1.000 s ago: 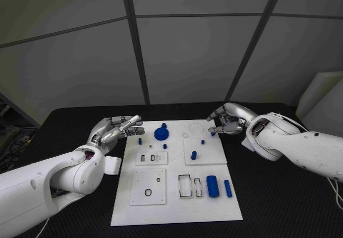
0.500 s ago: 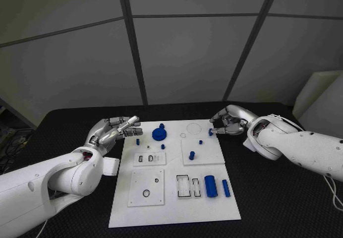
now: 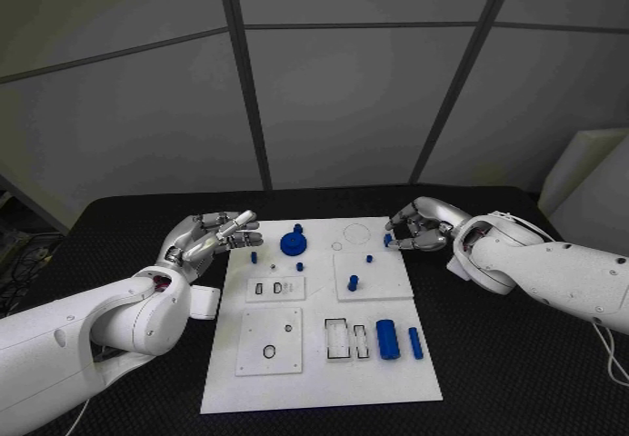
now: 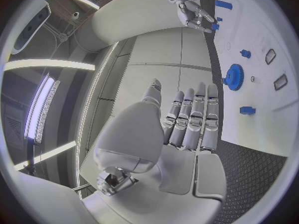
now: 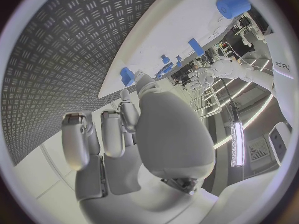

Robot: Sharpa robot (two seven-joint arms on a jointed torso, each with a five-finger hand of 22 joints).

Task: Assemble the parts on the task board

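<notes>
Head view: right hand (image 3: 417, 227) has been brought down over 1 s from above the task board (image 3: 321, 381) to its far right edge, fingers curled in at a small blue part (image 3: 388, 241) sitting there. Whether the part is pinched yet can't be told; in right wrist view the fingers (image 5: 118, 129) are seen curled w/ the blue piece (image 5: 127, 76) just beyond the tips. Left hand (image 3: 210, 236) is unchanged, held off the board's left edge, fingers straight and together, nothing held. Gear (image 3: 296, 242), pegs and cylinder (image 3: 388, 340) lie unmoved on the board. Judged: pick of the edge part is being set up; insertion not begun.
</notes>
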